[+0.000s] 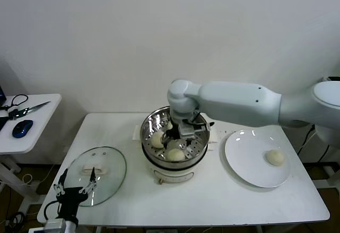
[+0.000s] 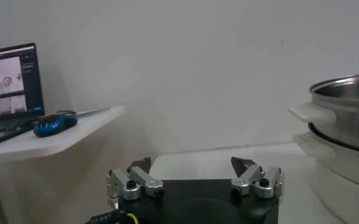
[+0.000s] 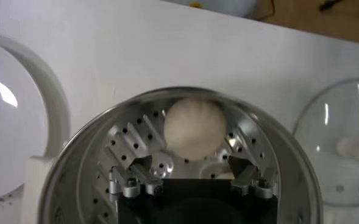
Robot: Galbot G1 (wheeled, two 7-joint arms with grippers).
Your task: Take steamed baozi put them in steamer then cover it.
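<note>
Nearest, the left gripper (image 1: 79, 189) waits spread at the near left by the glass lid (image 1: 98, 175). Mid-table, the right gripper (image 3: 191, 176), fingers apart, hangs inside the steamer (image 1: 150, 124) over released baozi (image 1: 176, 155); best lift straight up, clear of them. One baozi (image 1: 275, 157) remains on the right plate (image 1: 239, 164). Round domes, no long axis.

Two robot arms, one reaching in from the right, one low at the left.

The right claw (image 1: 180, 133) hangs wrist-down at the end of a long white arm stretched across from the right, fingers spread apart and empty. The left claw (image 1: 77, 186) sits low at the near left, fingers spread wide.
</note>
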